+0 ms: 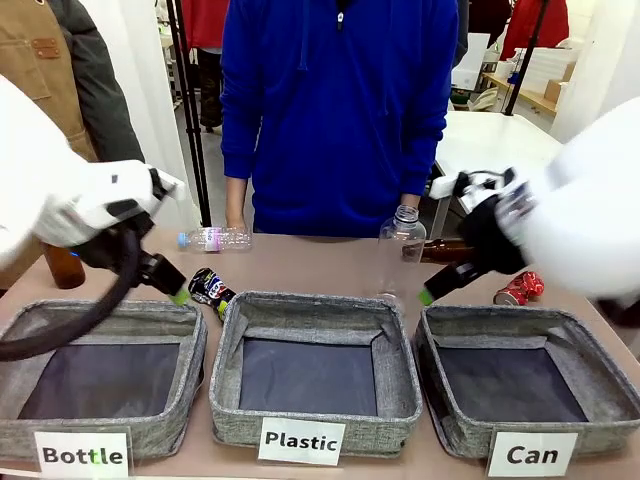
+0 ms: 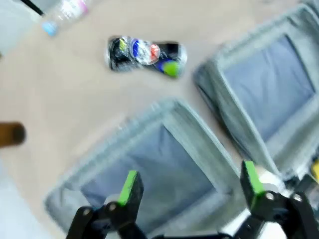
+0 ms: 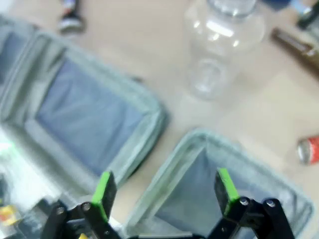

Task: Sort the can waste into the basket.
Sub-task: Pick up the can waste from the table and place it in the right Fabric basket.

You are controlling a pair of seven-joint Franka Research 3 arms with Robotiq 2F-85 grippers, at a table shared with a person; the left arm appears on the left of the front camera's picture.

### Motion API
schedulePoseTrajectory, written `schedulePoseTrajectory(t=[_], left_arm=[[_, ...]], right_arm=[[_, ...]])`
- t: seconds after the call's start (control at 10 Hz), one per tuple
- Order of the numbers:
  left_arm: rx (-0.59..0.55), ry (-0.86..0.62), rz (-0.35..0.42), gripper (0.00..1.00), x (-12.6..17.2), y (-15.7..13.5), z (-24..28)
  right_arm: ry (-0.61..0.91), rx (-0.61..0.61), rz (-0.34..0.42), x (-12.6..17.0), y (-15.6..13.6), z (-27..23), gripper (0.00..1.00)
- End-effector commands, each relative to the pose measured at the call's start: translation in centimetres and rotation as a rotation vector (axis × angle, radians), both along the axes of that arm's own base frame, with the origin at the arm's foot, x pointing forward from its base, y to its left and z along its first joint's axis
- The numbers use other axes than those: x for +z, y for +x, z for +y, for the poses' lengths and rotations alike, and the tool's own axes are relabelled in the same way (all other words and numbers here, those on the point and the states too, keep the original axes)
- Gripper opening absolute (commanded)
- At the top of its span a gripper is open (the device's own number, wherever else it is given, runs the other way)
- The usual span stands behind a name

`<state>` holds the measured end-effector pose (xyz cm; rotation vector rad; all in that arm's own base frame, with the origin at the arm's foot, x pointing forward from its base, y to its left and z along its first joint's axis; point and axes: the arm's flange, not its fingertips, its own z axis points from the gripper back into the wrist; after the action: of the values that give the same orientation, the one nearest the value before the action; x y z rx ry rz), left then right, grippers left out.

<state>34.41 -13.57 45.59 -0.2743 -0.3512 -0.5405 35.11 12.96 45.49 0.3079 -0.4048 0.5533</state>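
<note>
While both claws hang open and empty, neither can is in the Can basket yet.
Left claw (image 2: 191,185), jaws spread wide, sits over the Bottle basket (image 1: 100,310). The dark can (image 1: 210,288) lies on the surface (image 1: 320,260) just past its tip, beside the Plastic basket (image 1: 310,300), with its long axis across the left wrist view, roughly in line with the jaw gap, so a wrist roll looks needed. Right claw (image 1: 428,296), also open, is at the Can basket (image 1: 495,313). The red can (image 1: 518,289) lies to its right, behind the far rim, nearer the right arm.
</note>
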Motion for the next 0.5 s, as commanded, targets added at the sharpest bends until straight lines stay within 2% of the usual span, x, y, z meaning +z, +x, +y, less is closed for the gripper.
schedulePoseTrajectory(t=[0.0, 0.1, 0.2, 0.3, 0.4], left_arm=[[-0.123, -0.166, 0.16, 1.0, 3.3, -3.8, 7.0], [-0.162, -0.318, 0.179, 1.0, 4.9, -4.8, 10.9], [-0.196, -0.531, 0.18, 1.0, 6.3, -5.8, 16.6], [-0.205, -0.702, 0.167, 1.0, 6.1, -6.6, 21.4], [-0.162, -0.833, 0.14, 1.0, 5.3, -7.0, 25.9]], right_arm=[[0.267, -0.076, 0.165, 4.3, -2.5, -6.8, 1.0], [0.413, -0.126, 0.199, 5.9, -3.4, -10.5, 1.0], [0.593, -0.117, 0.202, 6.7, -4.8, -15.0, 1.0], [0.707, -0.113, 0.195, 6.4, -6.0, -19.2, 1.0], [0.802, -0.174, 0.19, 5.6, -7.1, -23.3, 1.0]])
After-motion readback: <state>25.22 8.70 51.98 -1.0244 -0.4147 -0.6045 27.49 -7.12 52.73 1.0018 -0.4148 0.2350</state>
